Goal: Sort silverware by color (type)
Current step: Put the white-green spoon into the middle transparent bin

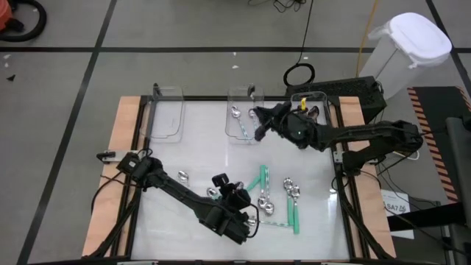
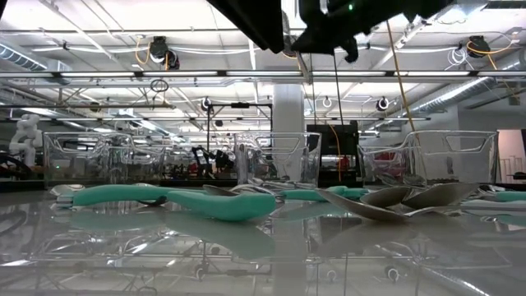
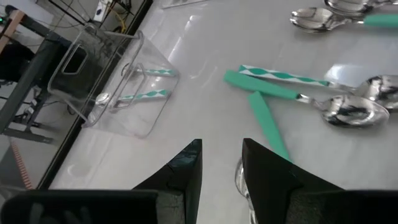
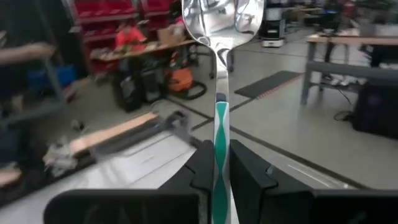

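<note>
Clamped between the right end effector [image 4: 216,165] fingers, a teal-handled spoon [image 4: 219,62] stands with its silver bowl pointing away from the wrist. From above, this end effector [image 1: 259,126] hangs over the middle clear bin [image 1: 244,93] at the desk's [image 1: 199,158] far edge, where two teal-handled spoons [image 1: 241,122] already lie. The step in hand looks like delivery of a teal spoon to its group; the next move calls for lowering over that bin and parting the fingers so the spoon drops inside, not on the rim. The left end effector [image 1: 246,218] hovers above the near spoon pile [image 1: 276,199], fingers slightly apart and holding nothing, with loose teal and all-silver spoons [image 3: 348,109] just ahead of it. The left bin [image 1: 163,110] looks bare.
</note>
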